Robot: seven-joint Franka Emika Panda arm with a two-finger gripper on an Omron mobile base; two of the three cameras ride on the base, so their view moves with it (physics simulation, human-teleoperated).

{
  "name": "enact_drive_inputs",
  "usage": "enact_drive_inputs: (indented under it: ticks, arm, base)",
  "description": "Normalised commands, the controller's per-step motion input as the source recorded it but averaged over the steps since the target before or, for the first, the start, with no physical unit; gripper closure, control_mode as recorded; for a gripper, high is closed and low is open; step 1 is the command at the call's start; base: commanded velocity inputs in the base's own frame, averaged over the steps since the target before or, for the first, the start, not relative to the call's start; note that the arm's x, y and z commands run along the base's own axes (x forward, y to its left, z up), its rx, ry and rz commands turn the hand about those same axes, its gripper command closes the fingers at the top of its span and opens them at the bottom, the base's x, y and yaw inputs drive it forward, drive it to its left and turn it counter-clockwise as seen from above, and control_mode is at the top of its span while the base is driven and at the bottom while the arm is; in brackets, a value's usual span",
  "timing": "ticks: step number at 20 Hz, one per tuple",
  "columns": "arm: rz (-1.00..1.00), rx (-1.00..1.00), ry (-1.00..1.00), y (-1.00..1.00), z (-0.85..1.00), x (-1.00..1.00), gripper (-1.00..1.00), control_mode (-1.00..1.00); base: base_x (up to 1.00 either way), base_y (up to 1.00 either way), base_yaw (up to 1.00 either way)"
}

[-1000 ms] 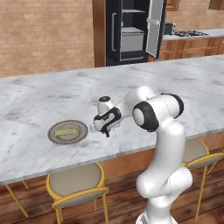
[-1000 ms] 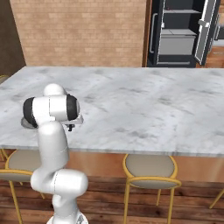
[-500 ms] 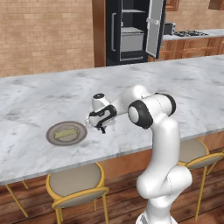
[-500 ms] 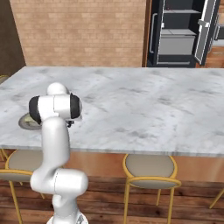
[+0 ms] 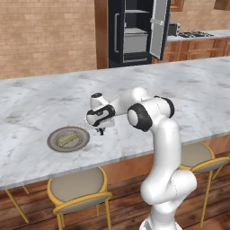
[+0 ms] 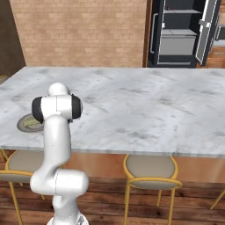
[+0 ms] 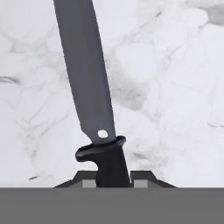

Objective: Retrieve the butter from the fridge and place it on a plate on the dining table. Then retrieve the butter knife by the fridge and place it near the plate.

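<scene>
My gripper (image 5: 101, 129) hangs low over the dining table (image 5: 188, 90), just right of the plate (image 5: 52, 140). It is shut on the black handle of the butter knife (image 7: 85, 70). In the hand view the blade points away over the marble (image 7: 175, 87), and the fingertips (image 7: 139, 181) flank the handle. The pale yellow butter (image 5: 66, 139) lies on the plate. From the right base view the plate (image 6: 25, 124) shows partly behind my arm. The fridge (image 5: 134, 31) stands at the back with a door open.
Gold-legged stools (image 5: 78, 191) (image 6: 149, 169) stand along the near edge of the table (image 6: 145, 105). Behind it, the fridge (image 6: 180, 33) sits against a brick wall. Wooden counters with a cooktop (image 5: 197, 35) are at the back right.
The hand has drifted a little left toward the plate, still holding the knife. The plate and butter have shifted slightly.
</scene>
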Motion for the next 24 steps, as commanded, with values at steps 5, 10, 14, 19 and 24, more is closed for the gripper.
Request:
enact_drive_inputs:
  ticks: [5, 10, 14, 19, 24]
  arm:
    - [0.00, 0.02, 0.00, 0.00, -0.10, 0.00, -1.00, -1.00]
    - [0.00, 0.00, 0.00, 0.00, 0.08, -0.03, -1.00, -1.00]
    - [0.00, 0.00, 0.00, 0.00, 0.73, -0.31, -1.00, -1.00]
    - [0.00, 0.00, 0.00, 0.00, 1.00, -0.74, -1.00, -1.00]
    - [0.00, -0.05, 0.00, -0.06, 0.95, -1.00, -1.00, -1.00]
  base:
    - [0.00, 0.00, 0.00]
    - [0.00, 0.00, 0.00]
    - [0.00, 0.00, 0.00]
    - [0.00, 0.00, 0.00]
    - [0.00, 0.00, 0.00]
